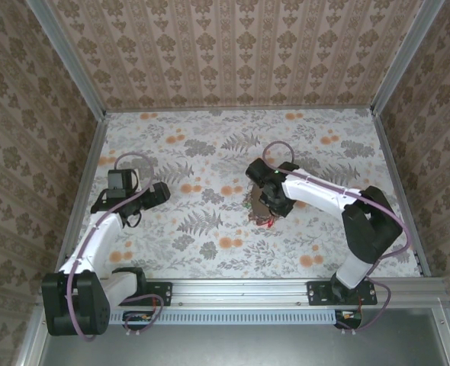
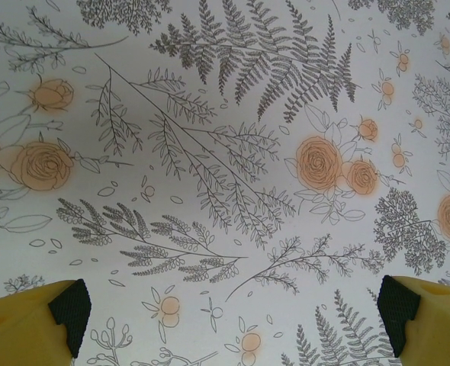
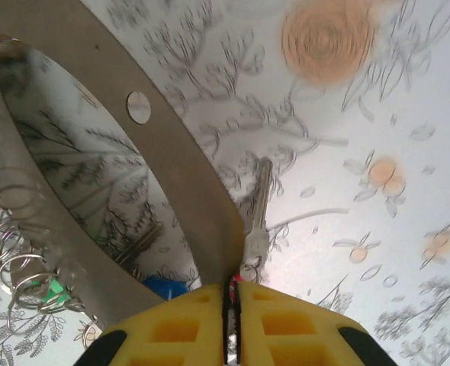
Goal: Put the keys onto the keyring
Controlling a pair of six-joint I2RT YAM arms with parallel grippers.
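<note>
**The right gripper (image 3: 231, 286) pinches the keyring (image 3: 171, 175) mid-table**

Bare table (image 1: 210, 137) lies all round, its edges well apart from the pinch. The keys (image 3: 257, 221) sit just beside the closed fingertips, perhaps touching. The left gripper (image 2: 234, 313) gapes wide near the left edge.

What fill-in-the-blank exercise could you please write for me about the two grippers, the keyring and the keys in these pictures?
1. The left gripper hangs over the floral table with its jaws ___.
2. The right gripper is shut on the edge of the keyring, whose flat band has one small round ___ in it.
3. The plastic key head just left of the right gripper's fingers is ___.

Missing words: open; hole; blue.
</note>
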